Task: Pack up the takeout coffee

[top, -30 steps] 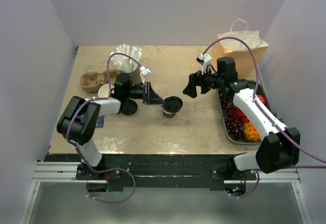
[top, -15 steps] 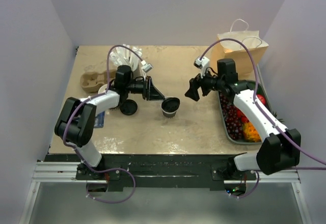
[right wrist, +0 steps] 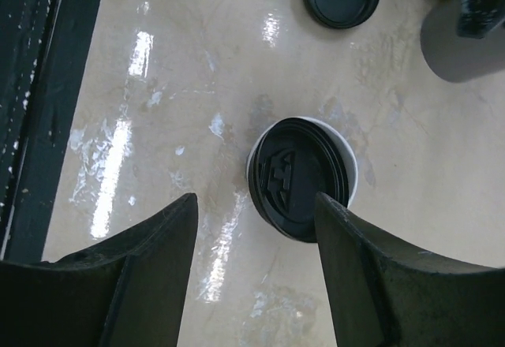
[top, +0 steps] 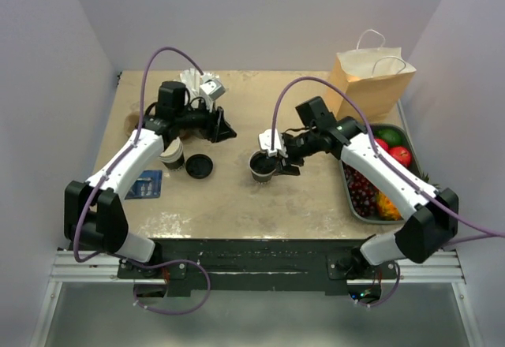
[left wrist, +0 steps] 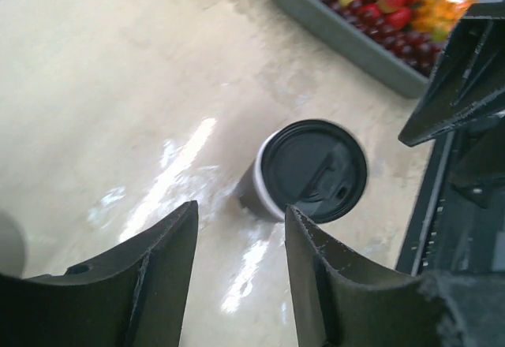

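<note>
Right wrist view: right gripper [right wrist: 251, 205] hovers over the takeout coffee [right wrist: 300, 177], jaws wide, holding nothing. Cup upright, lidded, mid-bench, well apart from the paper bag [top: 371, 79] at the far right corner. Step: approach to grasp. Next: centre jaws, descend, close. Left gripper [left wrist: 241, 209] wide, empty.

You're working in a robotics lab cell. Plain pale walls [top: 260, 16] box in your bench [top: 237, 205]. An aluminium rail [top: 79, 266] runs along its near edge.
</note>
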`<action>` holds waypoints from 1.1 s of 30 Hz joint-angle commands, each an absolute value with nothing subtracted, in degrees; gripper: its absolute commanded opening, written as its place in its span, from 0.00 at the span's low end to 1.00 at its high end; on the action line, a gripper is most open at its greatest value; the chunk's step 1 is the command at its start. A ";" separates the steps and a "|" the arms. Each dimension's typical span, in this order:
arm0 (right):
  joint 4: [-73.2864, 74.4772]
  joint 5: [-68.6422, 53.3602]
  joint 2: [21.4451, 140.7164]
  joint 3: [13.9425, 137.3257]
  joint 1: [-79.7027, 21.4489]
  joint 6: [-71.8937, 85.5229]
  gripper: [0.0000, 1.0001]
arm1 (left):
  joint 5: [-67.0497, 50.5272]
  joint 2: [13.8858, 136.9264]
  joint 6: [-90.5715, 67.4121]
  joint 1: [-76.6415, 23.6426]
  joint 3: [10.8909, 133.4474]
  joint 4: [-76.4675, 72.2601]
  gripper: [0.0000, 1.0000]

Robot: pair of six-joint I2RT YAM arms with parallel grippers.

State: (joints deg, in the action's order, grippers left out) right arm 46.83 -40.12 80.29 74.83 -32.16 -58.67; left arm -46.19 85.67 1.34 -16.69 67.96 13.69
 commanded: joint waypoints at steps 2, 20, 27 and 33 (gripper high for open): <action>56.85 -38.94 88.66 83.04 -34.71 -72.68 0.60 | -38.24 80.78 7.73 -12.75 68.91 20.56 0.53; 65.30 -35.77 96.24 87.54 -35.51 -75.15 0.41 | -40.43 80.33 6.77 -9.23 68.73 18.90 0.52; 63.72 -33.84 97.73 87.71 -35.77 -73.39 0.32 | -41.04 81.47 6.77 -9.23 69.70 18.63 0.51; 63.20 -33.05 97.91 87.45 -35.77 -72.69 0.29 | -41.75 82.88 6.24 -9.23 70.49 17.67 0.51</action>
State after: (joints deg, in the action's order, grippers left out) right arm 63.77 -33.82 98.02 86.89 -35.64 -73.49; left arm -39.88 82.08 6.63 -9.76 68.03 20.32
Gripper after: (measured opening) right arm 0.294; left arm 0.514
